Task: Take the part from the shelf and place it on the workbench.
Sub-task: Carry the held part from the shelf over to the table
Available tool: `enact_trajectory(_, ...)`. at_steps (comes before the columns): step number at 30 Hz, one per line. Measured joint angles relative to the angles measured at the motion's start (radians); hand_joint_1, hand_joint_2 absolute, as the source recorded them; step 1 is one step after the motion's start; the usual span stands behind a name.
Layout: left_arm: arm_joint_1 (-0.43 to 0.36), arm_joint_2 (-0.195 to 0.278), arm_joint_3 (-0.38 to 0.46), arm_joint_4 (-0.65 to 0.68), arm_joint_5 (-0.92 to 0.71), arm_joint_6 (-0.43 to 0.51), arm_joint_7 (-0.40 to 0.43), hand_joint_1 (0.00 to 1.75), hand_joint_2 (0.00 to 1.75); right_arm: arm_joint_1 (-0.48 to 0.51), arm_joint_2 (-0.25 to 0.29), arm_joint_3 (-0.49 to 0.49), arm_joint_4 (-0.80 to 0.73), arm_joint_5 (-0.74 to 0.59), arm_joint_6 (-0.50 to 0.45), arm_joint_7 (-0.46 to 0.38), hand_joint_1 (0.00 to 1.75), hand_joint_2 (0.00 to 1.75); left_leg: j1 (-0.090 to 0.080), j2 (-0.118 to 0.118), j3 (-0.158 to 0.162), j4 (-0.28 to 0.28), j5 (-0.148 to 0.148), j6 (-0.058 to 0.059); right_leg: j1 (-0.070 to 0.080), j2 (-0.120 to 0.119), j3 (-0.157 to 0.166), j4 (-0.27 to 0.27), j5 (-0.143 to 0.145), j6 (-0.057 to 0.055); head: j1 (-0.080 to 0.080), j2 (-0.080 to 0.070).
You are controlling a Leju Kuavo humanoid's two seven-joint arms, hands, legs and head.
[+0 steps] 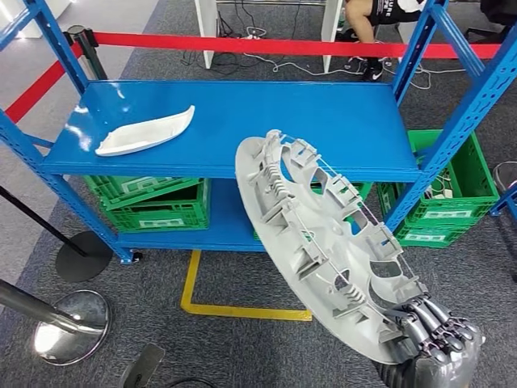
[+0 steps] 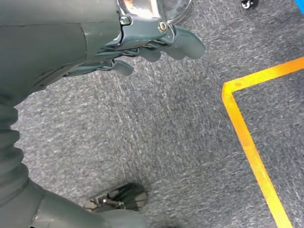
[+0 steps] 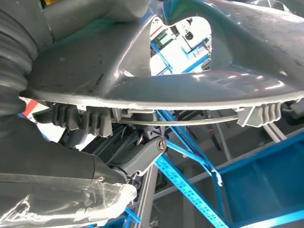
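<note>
A large round grey wheel-cover part (image 1: 323, 242), ribbed on its inner face, is held tilted in the air in front of the blue shelf (image 1: 244, 121). My right hand (image 1: 436, 335) grips its near rim at the lower right of the head view. Seen from the right wrist, the part's rim (image 3: 172, 90) runs across the picture, and the hand's fingers (image 3: 137, 154) close under it. In the left wrist view my left hand (image 2: 150, 40) hangs over the grey carpet, fingers extended, holding nothing. A white curved trim piece (image 1: 143, 133) lies on the shelf's top board at its left.
Green crates (image 1: 153, 206) sit under the shelf, and another crate (image 1: 448, 202) stands to its right. Chrome barrier posts (image 1: 70, 323) and a red belt (image 1: 262, 44) lie left and behind. Yellow floor tape (image 1: 237, 307) marks the carpet. A seated person's legs (image 1: 366, 32) are behind.
</note>
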Motion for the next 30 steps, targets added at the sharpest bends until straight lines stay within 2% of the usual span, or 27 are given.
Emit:
enact_trajectory(2, 0.000, -0.002, 0.000, 0.000, -0.006, -0.003, 0.000, 0.00, 1.75, 0.005, 0.002, -0.002, -0.003, 0.000, 0.000, 0.000, 1.69, 1.75, 0.001, 0.001, -0.010, -0.006, 0.007, 0.013, -0.001, 0.000, -0.008, 0.001, 0.007, 0.010, 0.000, 0.000)
enact_trajectory(3, 0.000, -0.003, 0.000, 0.000, -0.010, -0.006, 0.000, 0.00, 1.75, 0.009, 0.003, -0.004, -0.005, 0.001, 0.000, 0.000, 1.69, 1.75, 0.002, 0.003, -0.016, -0.007, 0.013, 0.022, -0.002, 0.001, -0.016, 0.013, -0.010, 0.015, 0.001, 0.000)
enact_trajectory(4, -0.002, -0.004, 0.000, 0.000, -0.015, -0.007, 0.000, 0.00, 1.75, 0.013, 0.005, -0.007, -0.008, 0.001, 0.000, 0.000, 1.69, 1.75, 0.004, 0.005, -0.023, -0.008, 0.021, 0.029, -0.003, 0.001, -0.029, 0.045, -0.043, 0.020, 0.003, 0.000)
enact_trajectory(5, -0.005, -0.005, -0.001, 0.000, -0.020, -0.011, 0.001, 0.00, 1.75, 0.018, 0.006, -0.009, -0.010, 0.001, 0.000, 0.001, 1.69, 1.75, 0.004, 0.006, -0.029, -0.008, 0.028, 0.035, -0.004, 0.001, -0.046, 0.100, -0.090, 0.024, 0.005, 0.000)
enact_trajectory(6, -0.008, -0.006, -0.002, 0.000, -0.025, -0.014, 0.002, 0.00, 1.75, 0.022, 0.008, -0.012, -0.012, 0.001, 0.000, 0.001, 1.69, 1.75, 0.003, 0.007, -0.037, -0.007, 0.035, 0.039, -0.004, 0.001, -0.065, 0.169, -0.137, 0.026, 0.007, 0.000)
enact_trajectory(7, -0.010, -0.009, -0.003, 0.000, -0.030, -0.017, 0.003, 0.00, 1.75, 0.026, 0.010, -0.015, -0.014, 0.001, 0.000, 0.001, 1.69, 1.75, 0.002, 0.008, -0.047, -0.006, 0.043, 0.040, -0.004, 0.001, -0.079, 0.236, -0.171, 0.029, 0.008, 0.000)
enact_trajectory(8, -0.013, -0.011, -0.003, 0.000, -0.035, -0.019, 0.005, 0.00, 1.75, 0.031, 0.011, -0.018, -0.017, 0.001, 0.000, 0.001, 1.69, 1.75, 0.001, 0.009, -0.057, -0.005, 0.051, 0.040, -0.004, 0.001, -0.083, 0.281, -0.184, 0.029, 0.009, 0.000)
enact_trajectory(9, -0.016, -0.013, -0.004, 0.000, -0.039, -0.020, 0.008, 0.00, 1.75, 0.036, 0.013, -0.021, -0.021, 0.001, 0.000, 0.001, 1.69, 1.75, 0.000, 0.010, -0.068, -0.003, 0.059, 0.040, -0.004, 0.001, -0.071, 0.293, -0.176, 0.029, 0.008, 0.000)
enact_trajectory(10, -0.019, -0.015, -0.005, 0.000, -0.043, -0.020, 0.011, 0.00, 1.75, 0.041, 0.014, -0.025, -0.025, 0.000, 0.000, 0.001, 1.69, 1.75, 0.000, 0.010, -0.080, 0.000, 0.067, 0.038, -0.003, 0.001, -0.042, 0.268, -0.151, 0.027, 0.008, 0.000)
enact_trajectory(11, -0.022, -0.017, -0.007, 0.000, -0.048, -0.020, 0.014, 0.00, 1.75, 0.046, 0.015, -0.029, -0.030, -0.001, 0.000, 0.001, 1.69, 1.75, 0.000, 0.010, -0.091, 0.003, 0.074, 0.036, -0.003, 0.001, 0.004, 0.210, -0.123, 0.025, 0.008, 0.000)
enact_trajectory(12, -0.025, -0.018, -0.010, 0.000, -0.053, -0.020, 0.017, 0.00, 1.75, 0.050, 0.016, -0.033, -0.035, -0.004, 0.000, 0.001, 1.69, 1.75, -0.001, 0.010, -0.102, 0.008, 0.081, 0.033, -0.003, 0.001, 0.057, 0.134, -0.111, 0.022, 0.009, 0.000)
enact_trajectory(13, -0.027, -0.019, -0.014, 0.000, -0.058, -0.021, 0.020, 0.00, 1.75, 0.054, 0.016, -0.037, -0.042, -0.008, 0.000, 0.001, 1.69, 1.75, -0.002, 0.009, -0.111, 0.012, 0.087, 0.028, -0.001, 0.001, 0.105, 0.062, -0.110, 0.019, 0.008, 0.000)
enact_trajectory(14, -0.029, -0.020, -0.018, 0.000, -0.064, -0.021, 0.022, 0.00, 1.75, 0.059, 0.017, -0.041, -0.048, -0.013, 0.000, 0.001, 1.69, 1.75, -0.003, 0.009, -0.118, 0.015, 0.095, 0.023, 0.000, 0.002, 0.134, 0.011, -0.116, 0.016, 0.008, 0.000)
enact_trajectory(15, -0.031, -0.021, -0.021, 0.000, -0.068, -0.021, 0.025, 0.00, 1.75, 0.064, 0.018, -0.045, -0.054, -0.017, 0.000, 0.002, 1.69, 1.75, -0.004, 0.010, -0.122, 0.016, 0.102, 0.018, 0.002, 0.003, 0.144, -0.014, -0.125, 0.012, 0.007, 0.000)
enact_trajectory(17, -0.033, -0.023, -0.026, 0.000, -0.073, -0.021, 0.030, 0.00, 1.75, 0.075, 0.020, -0.052, -0.064, -0.024, 0.000, 0.002, 1.69, 1.75, -0.002, 0.010, -0.128, 0.017, 0.110, 0.007, 0.003, 0.004, 0.130, -0.016, -0.117, -0.002, 0.007, 0.000)
enact_trajectory(18, -0.033, -0.023, -0.027, 0.000, -0.074, -0.022, 0.032, 0.00, 1.75, 0.079, 0.022, -0.055, -0.067, -0.026, 0.000, 0.003, 1.69, 1.75, -0.001, 0.009, -0.134, 0.025, 0.096, 0.001, 0.002, 0.004, 0.121, -0.016, -0.111, -0.011, 0.006, 0.000)
enact_trajectory(19, -0.033, -0.024, -0.028, 0.000, -0.075, -0.025, 0.033, 0.00, 1.75, 0.083, 0.023, -0.057, -0.070, -0.027, 0.000, 0.005, 1.69, 1.75, -0.001, 0.009, -0.144, 0.050, 0.064, -0.005, 0.000, 0.004, 0.113, -0.017, -0.103, -0.021, 0.004, 0.000)
enact_trajectory(20, -0.033, -0.023, -0.029, 0.000, -0.077, -0.028, 0.034, 0.00, 1.75, 0.087, 0.024, -0.058, -0.073, -0.027, 0.000, 0.008, 1.69, 1.75, 0.000, 0.009, -0.158, 0.093, 0.018, -0.009, -0.002, 0.004, 0.105, -0.018, -0.093, -0.028, 0.002, 0.000)
enact_trajectory(22, -0.032, -0.023, -0.029, 0.000, -0.081, -0.036, 0.034, 0.00, 1.75, 0.097, 0.025, -0.059, -0.077, -0.027, 0.000, 0.017, 1.69, 1.75, 0.001, 0.009, -0.194, 0.220, -0.072, -0.015, -0.001, 0.005, 0.087, -0.017, -0.074, -0.033, -0.001, 0.000)
enact_trajectory(23, -0.031, -0.023, -0.030, 0.000, -0.084, -0.038, 0.034, 0.00, 1.75, 0.101, 0.025, -0.059, -0.079, -0.025, 0.000, 0.022, 1.69, 1.75, 0.001, 0.009, -0.205, 0.274, -0.088, -0.017, -0.001, 0.006, 0.076, -0.015, -0.064, -0.033, -0.001, 0.000)
enact_trajectory(24, -0.030, -0.023, -0.030, 0.000, -0.087, -0.040, 0.034, 0.00, 1.75, 0.106, 0.025, -0.059, -0.080, -0.022, 0.000, 0.027, 1.69, 1.75, 0.001, 0.009, -0.203, 0.302, -0.082, -0.017, -0.001, 0.008, 0.063, -0.014, -0.055, -0.031, -0.001, 0.000)
enact_trajectory(25, -0.029, -0.023, -0.032, 0.000, -0.090, -0.040, 0.034, 0.00, 1.75, 0.111, 0.025, -0.059, -0.082, -0.018, 0.000, 0.032, 1.69, 1.75, 0.001, 0.008, -0.184, 0.294, -0.059, -0.016, -0.001, 0.010, 0.051, -0.012, -0.046, -0.029, -0.001, 0.000)
enact_trajectory(26, -0.028, -0.023, -0.034, 0.000, -0.093, -0.041, 0.034, 0.00, 1.75, 0.116, 0.025, -0.059, -0.084, -0.014, 0.000, 0.036, 1.69, 1.75, 0.001, 0.008, -0.148, 0.251, -0.030, -0.013, -0.001, 0.013, 0.041, -0.010, -0.039, -0.026, -0.001, 0.000)
enact_trajectory(27, -0.027, -0.023, -0.036, 0.000, -0.095, -0.041, 0.034, 0.00, 1.75, 0.120, 0.025, -0.059, -0.086, -0.011, 0.000, 0.040, 1.69, 1.75, 0.001, 0.004, -0.098, 0.183, -0.009, -0.010, -0.001, 0.015, 0.033, -0.009, -0.033, -0.022, -0.001, 0.000)
enact_trajectory(28, -0.027, -0.023, -0.038, 0.000, -0.096, -0.041, 0.034, 0.00, 1.75, 0.122, 0.025, -0.059, -0.089, -0.010, 0.000, 0.042, 1.69, 1.75, 0.000, 0.000, -0.049, 0.109, 0.000, -0.005, 0.000, 0.017, 0.025, -0.006, -0.027, -0.018, 0.000, 0.000)
enact_trajectory(29, -0.027, -0.023, -0.040, 0.000, -0.097, -0.040, 0.034, 0.00, 1.75, 0.124, 0.025, -0.059, -0.091, -0.009, 0.000, 0.044, 1.69, 1.75, 0.000, -0.004, -0.013, 0.050, -0.001, -0.001, 0.002, 0.018, 0.019, -0.004, -0.020, -0.013, 0.000, 0.000)
enact_trajectory(30, -0.027, -0.023, -0.042, 0.000, -0.098, -0.040, 0.034, 0.00, 1.75, 0.125, 0.025, -0.059, -0.094, -0.009, 0.000, 0.045, 1.69, 1.75, -0.001, -0.007, 0.007, 0.013, -0.007, 0.004, 0.003, 0.019, 0.013, -0.001, -0.014, -0.007, 0.000, 0.000)
